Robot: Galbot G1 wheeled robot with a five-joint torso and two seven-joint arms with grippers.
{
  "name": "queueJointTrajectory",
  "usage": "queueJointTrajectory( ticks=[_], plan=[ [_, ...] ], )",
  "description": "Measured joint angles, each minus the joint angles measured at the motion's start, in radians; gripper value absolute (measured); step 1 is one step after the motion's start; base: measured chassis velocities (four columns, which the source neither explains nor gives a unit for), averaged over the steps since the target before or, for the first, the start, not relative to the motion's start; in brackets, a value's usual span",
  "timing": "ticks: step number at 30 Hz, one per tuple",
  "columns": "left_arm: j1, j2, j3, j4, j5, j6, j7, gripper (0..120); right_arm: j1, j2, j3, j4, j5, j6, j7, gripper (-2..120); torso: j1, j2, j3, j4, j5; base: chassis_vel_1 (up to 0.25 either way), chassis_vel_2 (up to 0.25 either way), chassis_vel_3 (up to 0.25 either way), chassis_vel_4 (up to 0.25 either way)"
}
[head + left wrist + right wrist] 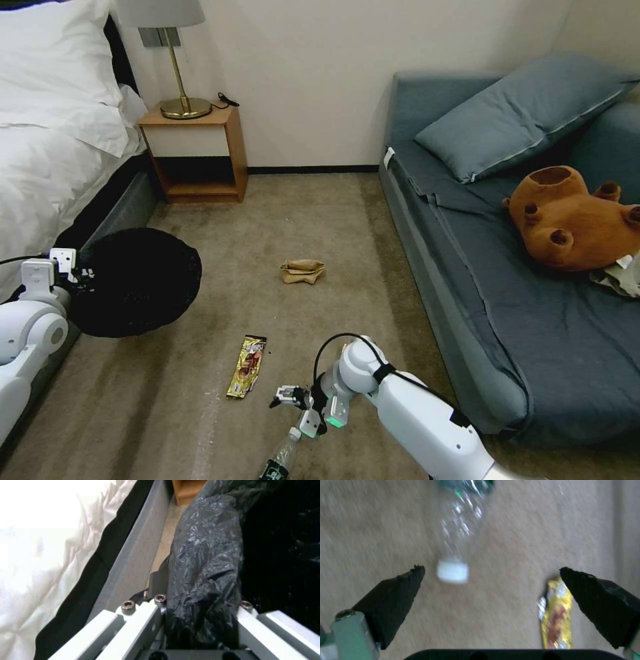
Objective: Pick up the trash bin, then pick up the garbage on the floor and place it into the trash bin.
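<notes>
On the carpet (320, 220) between the bed (47, 167) and the grey sofa (507, 280) there is a wide free strip, and it goes back to the wall and the wooden nightstand (200, 157). Three pieces of garbage lie in plain view on it: one tan paper bag (302, 271) near the middle with free floor all around it, one gold-brown candy wrapper (247, 366) closer to the robot, and one small clear bottle (281, 458) at the near edge of the head view (its white cap (452, 571) points toward the right gripper).

The right gripper (285, 397) is low over the floor between the wrapper and the bottle, its two dark fingers (391, 597) wide apart with nothing between them; in the wrist view the bottle cap is just inside the gap and the wrapper is beside the other finger, but this view is blurred, so I cannot say if anything touches.

The left gripper (79, 273) is beside the bed edge, closed on the crinkled black liner at the rim of the trash bin (137, 280). One bin, held off the floor as it seems, close along the grey bed frame (133, 555). One brown plush bear (567, 220) and one pillow (520, 113) lie on the sofa.
</notes>
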Motion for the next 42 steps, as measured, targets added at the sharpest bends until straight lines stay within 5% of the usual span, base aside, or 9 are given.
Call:
queueJointTrajectory(
  ticks=[10, 24, 42],
  plan=[
    [0.0, 0.009, 0.016, -0.014, 0.019, -0.02, 0.024, 3, -0.023, 0.077, -0.016, -0.075, -0.096, 0.035, 0.003, 100, 0.0, 0.0, 0.0, 0.0001, -0.0001, 0.0, 0.0, 0.0, 0.0],
    [0.057, 0.002, -0.042, -0.021, 0.038, -0.046, 0.067, 3, -0.014, 0.14, -0.011, -0.186, -0.214, 0.055, 0.056, 99, 0.0, 0.0, 0.0, 0.0002, -0.0001, 0.0, 0.0, 0.0, 0.0],
    [0.065, 0.005, -0.046, -0.037, 0.045, -0.06, 0.076, 3, -0.015, 0.151, 0.03, -0.239, -0.294, 0.05, 0.123, 51, 0.0, 0.001, 0.0, -0.0008, -0.0012, 0.0, 0.0, 0.0, 0.0]
  ],
)
